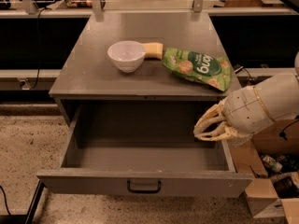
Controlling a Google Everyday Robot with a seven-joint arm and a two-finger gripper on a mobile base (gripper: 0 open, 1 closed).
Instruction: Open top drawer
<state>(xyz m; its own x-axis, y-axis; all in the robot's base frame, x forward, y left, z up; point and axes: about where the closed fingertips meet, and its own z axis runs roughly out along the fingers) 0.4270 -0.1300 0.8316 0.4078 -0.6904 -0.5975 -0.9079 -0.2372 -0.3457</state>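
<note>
The grey table (84,73) is standing in the middle, and its top drawer (88,183) is sitting pulled far out toward the near side. The inside of the drawer is showing, and nothing is lying in it. A small dark loop handle (144,186) is hanging at the middle of the drawer's flat front. On the table top, a white bowl (126,55) is sitting left of the middle. A small yellow thing (154,50) is lying just to the right of the bowl, touching it. A green snack bag (198,68) is lying flat further right, near the right edge of the table. The cream gripper (196,131) is hanging over the right side wall of the drawer, pointing left and holding nothing; I cannot tell if it is open or closed. The fat white arm (266,106) is reaching in from the right. A cardboard box (264,202) is sitting on the floor at the near right.
</note>
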